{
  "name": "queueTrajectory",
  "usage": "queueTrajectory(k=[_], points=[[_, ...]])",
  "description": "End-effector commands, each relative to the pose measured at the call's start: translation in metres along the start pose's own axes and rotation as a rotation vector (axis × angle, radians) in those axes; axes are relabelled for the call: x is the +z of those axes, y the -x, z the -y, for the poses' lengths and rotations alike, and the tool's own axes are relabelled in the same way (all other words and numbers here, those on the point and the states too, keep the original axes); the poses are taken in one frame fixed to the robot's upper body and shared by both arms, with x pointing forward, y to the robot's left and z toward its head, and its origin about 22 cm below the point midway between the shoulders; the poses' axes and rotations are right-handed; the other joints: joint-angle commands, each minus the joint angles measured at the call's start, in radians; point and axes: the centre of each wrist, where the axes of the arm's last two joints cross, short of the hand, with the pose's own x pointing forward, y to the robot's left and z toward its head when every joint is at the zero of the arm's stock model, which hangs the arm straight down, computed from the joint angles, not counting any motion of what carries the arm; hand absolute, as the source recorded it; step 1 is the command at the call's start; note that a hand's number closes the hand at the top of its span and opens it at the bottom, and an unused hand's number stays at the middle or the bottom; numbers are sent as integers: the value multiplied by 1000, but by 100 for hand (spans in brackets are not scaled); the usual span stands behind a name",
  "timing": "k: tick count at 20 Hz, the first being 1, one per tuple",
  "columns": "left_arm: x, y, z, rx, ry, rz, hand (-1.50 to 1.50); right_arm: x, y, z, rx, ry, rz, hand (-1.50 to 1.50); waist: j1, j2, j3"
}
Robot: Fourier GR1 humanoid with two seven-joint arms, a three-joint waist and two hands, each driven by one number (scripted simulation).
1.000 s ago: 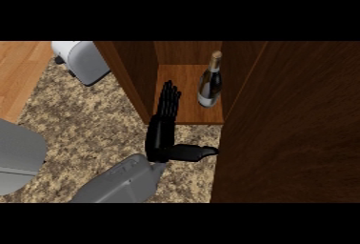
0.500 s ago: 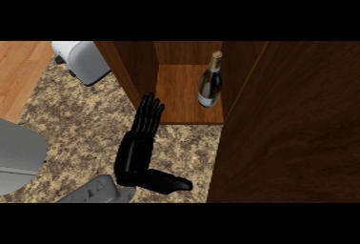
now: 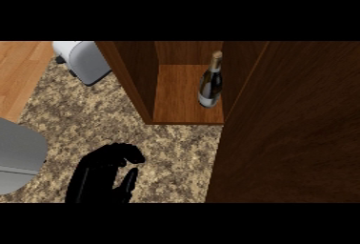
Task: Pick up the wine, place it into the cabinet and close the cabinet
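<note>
The wine is seen standing upright inside the cabinet, at the right of its wooden floor, in the upper centre of the frame. The cabinet door is open and fills the right of the frame. One robot hand is observed at the lower left, above the speckled tabletop, fingers curled, nothing held; which side it belongs to cannot be told. A grey appliance is noted at upper left.
</note>
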Motion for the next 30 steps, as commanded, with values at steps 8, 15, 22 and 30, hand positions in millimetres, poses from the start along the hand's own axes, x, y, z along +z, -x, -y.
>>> queueTrajectory(k=[8,15,22,30], points=[[38,-57,-34,-21,-46,15,-150,2,-31,-55,-169,-255,67,150,8,-3,-1],[63,-87,-77,7,-112,46,-150,-13,-41,-103,-204,-377,27,150,13,-10,-3],[89,-97,-117,-33,-181,52,-150,-46,-38,-145,-153,-401,-7,150,33,-8,-5],[97,-121,-139,-49,-136,54,-150,-75,-32,-154,-168,-185,93,150,66,-8,-6]])
